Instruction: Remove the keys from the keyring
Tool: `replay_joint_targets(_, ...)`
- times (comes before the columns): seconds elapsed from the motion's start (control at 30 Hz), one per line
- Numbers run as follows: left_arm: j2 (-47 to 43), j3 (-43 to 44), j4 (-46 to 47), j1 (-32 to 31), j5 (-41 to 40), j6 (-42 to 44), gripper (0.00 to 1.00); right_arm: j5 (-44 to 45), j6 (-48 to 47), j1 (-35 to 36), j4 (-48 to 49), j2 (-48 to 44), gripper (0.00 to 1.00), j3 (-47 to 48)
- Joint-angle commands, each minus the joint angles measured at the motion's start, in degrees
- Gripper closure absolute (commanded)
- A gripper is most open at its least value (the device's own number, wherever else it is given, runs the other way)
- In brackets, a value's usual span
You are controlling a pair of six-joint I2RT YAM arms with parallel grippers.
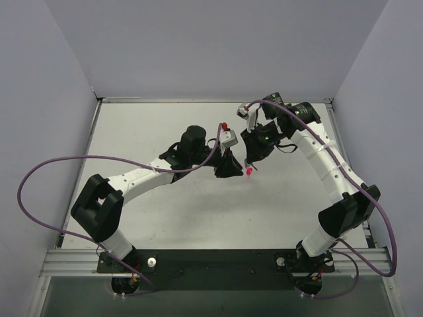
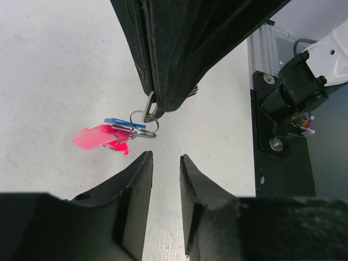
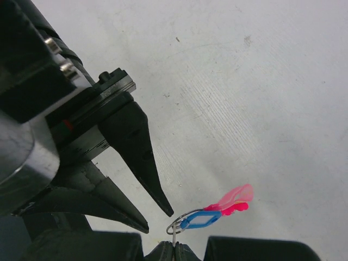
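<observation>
My right gripper (image 3: 175, 246) is shut on a thin silvery key blade (image 2: 148, 106), holding the bunch well above the table. From that blade hangs the wire keyring (image 2: 144, 123). The keys fan out sideways from the ring: a blue head (image 3: 200, 219) and pink heads (image 3: 235, 199). From above the bunch is a small pink speck (image 1: 249, 172). My left gripper (image 2: 166, 159) is open with nothing between its fingers. Its tips (image 3: 163, 202) point at the ring from a short way off and touch nothing. In the top view both grippers (image 1: 228, 165) (image 1: 250, 160) meet at mid-table.
The white tabletop (image 1: 198, 211) lies under both arms, with grey walls on three sides. A purple cable (image 1: 79, 162) loops off the left arm, another down the right side. The right arm's base and aluminium rail (image 2: 272, 109) show in the left wrist view.
</observation>
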Motion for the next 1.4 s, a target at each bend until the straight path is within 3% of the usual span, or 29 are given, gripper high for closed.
replay_joint_targets(0.0, -1.4, 0.5, 2.0, 0.3, 2.0, -0.2, 0.61, 0.1, -0.7, -0.3, -0.8, -2.6, 1.0, -0.4)
replay_joint_targets(0.37, -1.3, 2.9, -0.3, 0.9, -2.1, 0.0, 0.49, -0.1, 1.1, 0.0, -0.1, -2.2, 1.0, -0.2)
replay_joint_targets(0.5, -0.4, 4.3, -1.4, 0.6, -1.3, 0.4, 0.39, -0.8, 2.1, 0.8, 0.8, -1.9, 1.0, -1.2)
replay_joint_targets(0.93, 0.8, 4.7, -2.6, 0.1, -1.6, 2.3, 0.36, -2.7, 3.1, 2.0, 1.5, -1.7, 1.0, -1.1)
replay_joint_targets(1.03, 0.9, 4.7, -2.3, 0.1, -0.8, 2.2, 0.39, -3.0, 3.1, 2.0, 1.5, -2.1, 1.0, -1.0)
replay_joint_targets(1.3, 0.9, 4.1, -1.0, 0.1, 1.3, 1.5, 0.66, -3.0, 2.9, 1.4, 1.5, -3.1, 1.0, -1.8)
replay_joint_targets(1.37, 1.0, 4.2, -0.8, 0.1, 1.2, 1.2, 0.68, -3.1, 2.8, 1.4, 1.5, -3.3, 1.0, -1.7)
